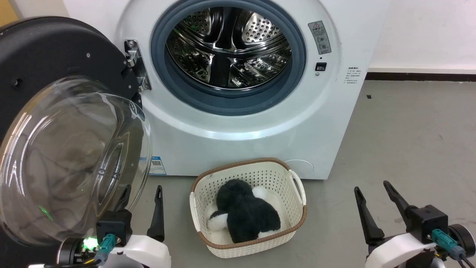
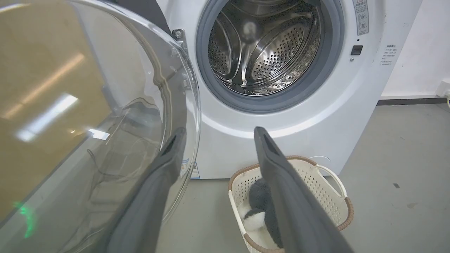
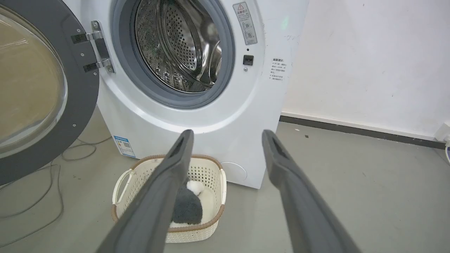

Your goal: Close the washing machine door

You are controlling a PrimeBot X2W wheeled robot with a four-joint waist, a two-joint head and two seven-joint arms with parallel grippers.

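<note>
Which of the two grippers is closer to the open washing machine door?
The left gripper: it sits right beside the glass bowl of the washing machine door, while the right gripper is well apart, past the laundry basket.

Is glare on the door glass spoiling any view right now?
Head view: pale streaks and a green glint on the washing machine door. Left wrist view: bright light bars reflect in its glass. Right wrist view: glass mildly tan, no hard glare.

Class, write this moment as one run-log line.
washing machine door wide open | left gripper open beside its glass, contact unclear | right gripper open, apart | basket on floor
</note>
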